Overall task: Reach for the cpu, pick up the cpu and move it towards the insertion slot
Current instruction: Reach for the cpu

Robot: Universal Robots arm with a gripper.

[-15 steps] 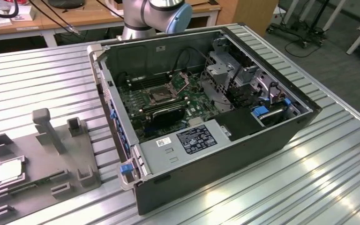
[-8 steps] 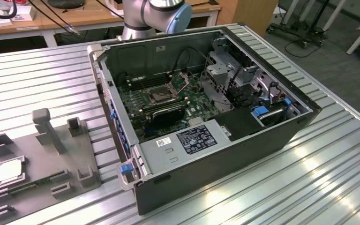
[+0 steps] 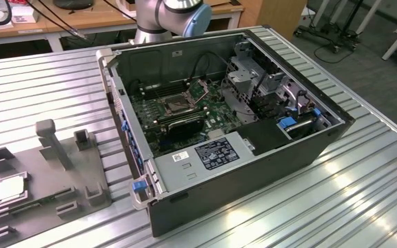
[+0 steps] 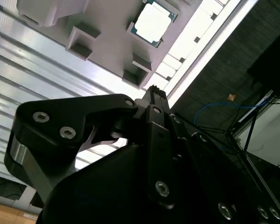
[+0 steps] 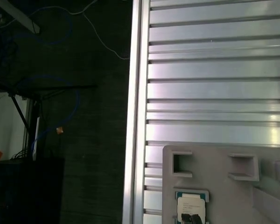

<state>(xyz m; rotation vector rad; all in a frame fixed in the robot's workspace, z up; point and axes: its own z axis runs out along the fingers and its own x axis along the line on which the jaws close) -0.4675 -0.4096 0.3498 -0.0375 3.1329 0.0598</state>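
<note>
Exterior view: cpu (image 3: 9,190) lies in the grey fixture (image 3: 47,181) on the table (image 3: 364,206), exterior view's left. Insertion slot (image 3: 174,106) sits inside the open computer case (image 3: 254,170), well apart from it.

Second wrist view: my gripper (image 4: 154,93) is clear of the cpu (image 4: 154,21). Open or closed, can't tell.

First wrist view: cpu (image 5: 191,207) in its fixture pocket.

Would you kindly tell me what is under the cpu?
The cpu sits in a recess of the grey fixture plate on the slatted table. Whatever is directly beneath it is covered.
</note>
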